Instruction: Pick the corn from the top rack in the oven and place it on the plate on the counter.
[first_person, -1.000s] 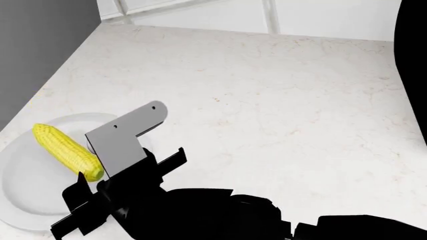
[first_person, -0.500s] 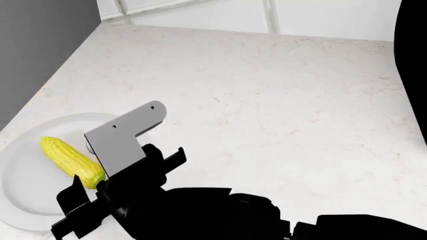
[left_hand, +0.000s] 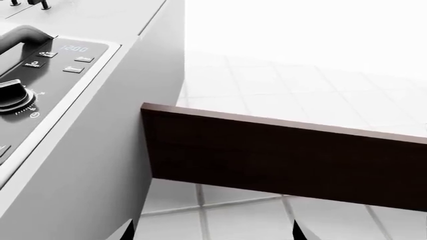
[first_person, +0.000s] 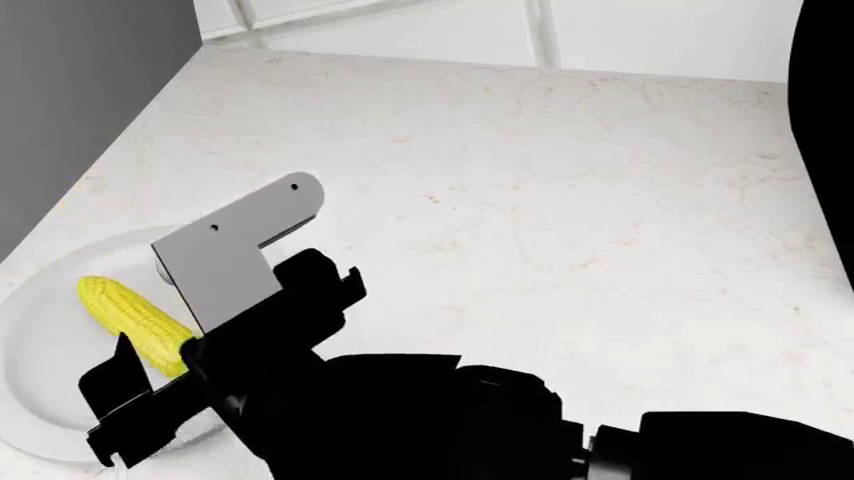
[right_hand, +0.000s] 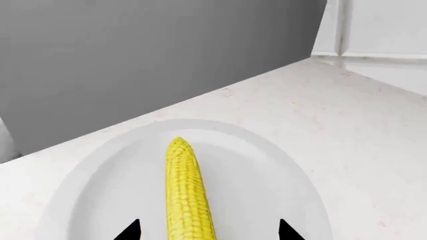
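the corn (first_person: 130, 322) lies flat on the plate (first_person: 34, 400), its tapered tip pointing away from the right gripper (first_person: 118, 408) and its near end just ahead of the gripper, between the two spread fingers; in the right wrist view the cob (right_hand: 187, 190) runs straight down the middle of the plate (right_hand: 100, 175), with the two dark fingertips (right_hand: 130, 231) standing apart on either side and touching nothing. so the right gripper is spread and empty, and the corn looks released onto the plate, which sits at the near left edge of the bench (first_person: 534, 200). the step in hand, as i judge it, is the retreat: it goes well if the gripper lifts straight up and back along the cob's axis, fingers kept wide, so neither pad brushes the kernels and rolls the cob toward the rim. a sideways pull-out would risk nudging it, since the cob is round and the plate is glossy. further right, the left wrist view shows only the oven (left_hand: 60, 125) control panel with its knob, a dark brown board (left_hand: 280, 160) and pale tiles beyond; two dark tips stand apart at that picture's lower edge, so the left gripper (left_hand: 213, 235) seems spread too, holding nothing. against the earlier frames, the corn has settled lower on the plate, and the right gripper's grey bracket (first_person: 220, 260) has risen slightly.
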